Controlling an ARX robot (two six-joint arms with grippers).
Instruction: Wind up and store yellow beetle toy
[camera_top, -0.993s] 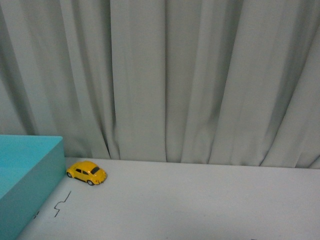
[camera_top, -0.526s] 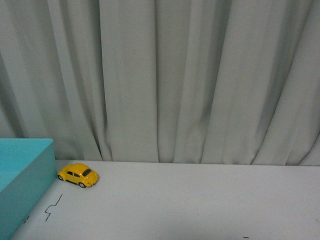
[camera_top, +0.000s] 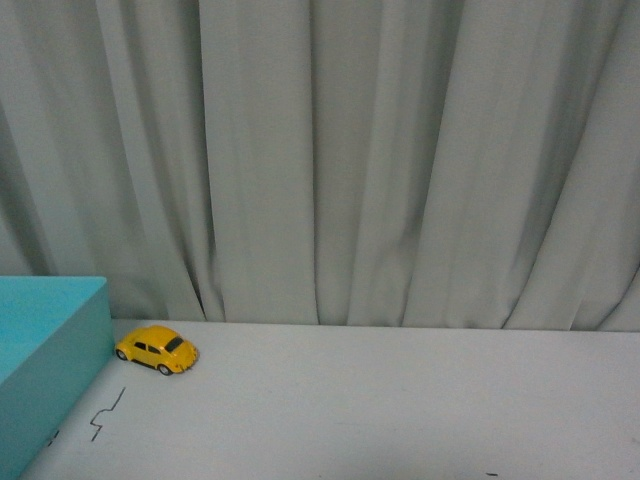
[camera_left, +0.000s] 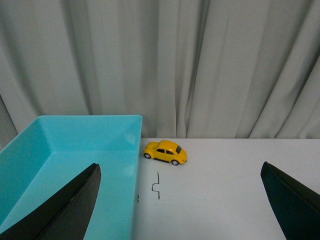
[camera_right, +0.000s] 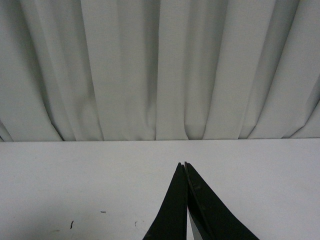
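The picture in the front view shifts a touch over the last second and now it holds steady. The toy and box sit a little lower and further left than they did, and over the last half second nothing moves at all. Neither arm shows in that view, so nothing has been touched. By my read the wind-up step is not yet begun.

The yellow beetle toy (camera_top: 157, 349) stands on its wheels on the tabletop (camera_top: 400, 400), near the grey curtain (camera_top: 320, 150) and just beside the far corner of the teal box (camera_top: 60, 300). Whether bumper and box wall touch, I cannot tell. A small dark squiggle (camera_top: 107, 413) marks the tabletop just in front of the car.

The left wrist view looks over the left end effector (camera_left: 179, 167). Its fingers are spread wide with nothing between them, and the car lies well ahead in the gap. The box is open-topped, and the part of its inside that shows is bare, though one finger hides a corner.

The right end effector (camera_right: 183, 167) has its fingers pressed together, gripping nothing, over bare tabletop, well apart from the toy.
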